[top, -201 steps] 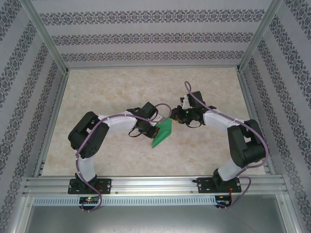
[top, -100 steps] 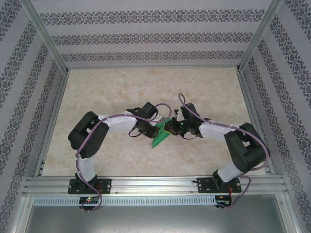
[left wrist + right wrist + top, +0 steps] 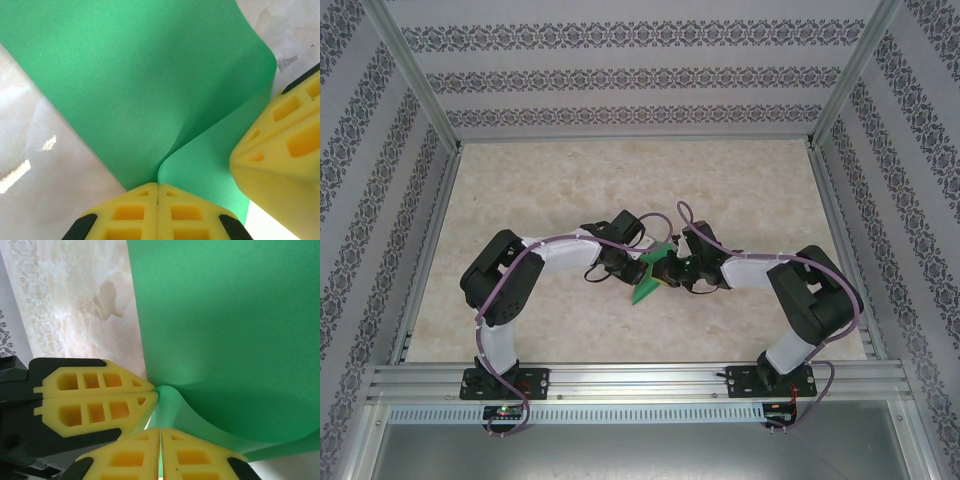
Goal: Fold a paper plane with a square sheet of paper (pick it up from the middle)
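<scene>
Green, seen from above: square sheet of paper (image 3: 645, 292) caught between left gripper (image 3: 643, 271) and right gripper (image 3: 666, 272), set nose to nose, with one corner poking out on the near side of them and another beyond them over the counter (image 3: 550, 190).

From the left wrist: clamped shut on the sheet's edge, pads (image 3: 130, 215) pressed together with the paper running in between. Raises a soft ridge straight ahead of the tips. Meets the right gripper's yellow fingers just to the right, on the same edge.

From the right wrist: likewise closed on the sheet, a thin green line pinched between its pads (image 3: 195, 457). Finds the left gripper's fingers just to the left, tips nearly touching. Curls the paper into a loose bulge ahead.

Judged as an early fold, with no sharp crease visible yet. Next calls for laying one half evenly over the other and pressing it flat, without tearing the paper between two such close grips.
</scene>
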`<state>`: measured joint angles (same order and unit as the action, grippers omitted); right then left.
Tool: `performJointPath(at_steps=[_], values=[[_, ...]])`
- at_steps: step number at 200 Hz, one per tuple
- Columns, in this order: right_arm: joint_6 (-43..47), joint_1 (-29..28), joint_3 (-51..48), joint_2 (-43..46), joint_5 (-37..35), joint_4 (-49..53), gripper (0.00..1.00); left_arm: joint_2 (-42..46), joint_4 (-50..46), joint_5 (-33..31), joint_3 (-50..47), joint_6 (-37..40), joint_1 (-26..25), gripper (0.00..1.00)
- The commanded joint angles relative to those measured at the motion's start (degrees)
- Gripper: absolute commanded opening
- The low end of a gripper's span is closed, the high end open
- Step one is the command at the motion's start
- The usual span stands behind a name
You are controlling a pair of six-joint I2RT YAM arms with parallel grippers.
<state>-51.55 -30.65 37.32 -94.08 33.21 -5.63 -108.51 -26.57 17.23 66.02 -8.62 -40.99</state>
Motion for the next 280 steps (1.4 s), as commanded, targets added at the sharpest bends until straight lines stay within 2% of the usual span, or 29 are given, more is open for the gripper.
performJointPath(at_steps=[1, 91, 156, 199, 239, 280], values=[[0.7, -0.4, -0.4, -1.0, -1.1, 0.3, 0.10, -0.3, -1.8, -0.2, 0.4, -0.3, 0.7, 0.02], [2.7, 0.4, -0.6, -4.6, -3.6, 3.0, 0.10, -0.6, -2.7, -1.3, 0.1, 0.6, 0.6, 0.02], [2.1, 2.8, 0.4, 3.8, -2.5, 3.9, 0.12, -0.2, -2.9, -1.3, 0.0, 0.5, 0.6, 0.02], [2.5, 3.9, 1.4, 0.0, -1.6, 2.6, 0.12, -0.2, -2.7, -1.2, -0.1, 0.6, 0.6, 0.02], [4.6, 4.2, 2.3, -4.2, -6.1, 7.8, 0.11, 0.0, -2.8, -1.4, -0.3, 0.6, 0.6, 0.02], [5.2, 4.7, 3.3, -0.1, -4.3, 9.5, 0.12, 0.0, -2.4, -1.3, -0.7, 0.4, 0.6, 0.02]])
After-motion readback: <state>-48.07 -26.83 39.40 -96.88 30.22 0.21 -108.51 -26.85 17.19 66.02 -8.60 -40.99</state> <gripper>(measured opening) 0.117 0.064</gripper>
